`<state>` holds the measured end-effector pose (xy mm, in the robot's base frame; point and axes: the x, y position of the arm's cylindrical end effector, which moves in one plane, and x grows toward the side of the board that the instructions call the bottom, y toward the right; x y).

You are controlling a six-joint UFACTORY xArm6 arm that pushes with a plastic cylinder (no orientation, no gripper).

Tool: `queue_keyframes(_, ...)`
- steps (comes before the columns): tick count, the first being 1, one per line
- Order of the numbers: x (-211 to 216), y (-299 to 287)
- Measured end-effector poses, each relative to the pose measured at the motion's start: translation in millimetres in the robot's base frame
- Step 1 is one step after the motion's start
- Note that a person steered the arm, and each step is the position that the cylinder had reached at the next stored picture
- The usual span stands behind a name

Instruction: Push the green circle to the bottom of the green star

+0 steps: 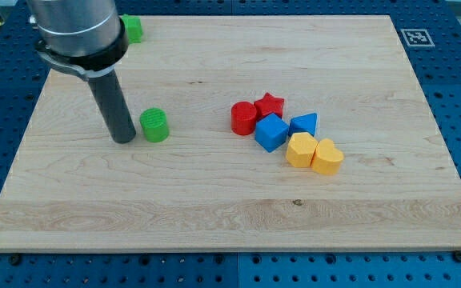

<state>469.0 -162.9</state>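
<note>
The green circle (pixel 155 126), a short green cylinder, stands on the wooden board left of centre. My tip (pixel 124 139) rests on the board just to the circle's left, very close to it or touching. A second green block, likely the green star (pixel 133 30), sits at the view's top left, partly hidden behind the arm's grey body. The circle lies well below the star and slightly to its right.
A cluster sits right of centre: red cylinder (pixel 243 118), red star (pixel 270 105), blue cube (pixel 270 132), blue triangle (pixel 304 124), yellow hexagon (pixel 300 150), yellow heart-like block (pixel 327 157). The wooden board (pixel 214 216) lies on a blue pegboard; a marker tag (pixel 416 37) is at top right.
</note>
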Motion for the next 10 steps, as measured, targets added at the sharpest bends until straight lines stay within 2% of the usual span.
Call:
queue_keyframes(2, -1, -18)
queue_keyframes(3, 11, -4)
queue_keyframes(5, 21, 66)
queue_keyframes(7, -3, 49)
queue_keyframes(10, -6, 49)
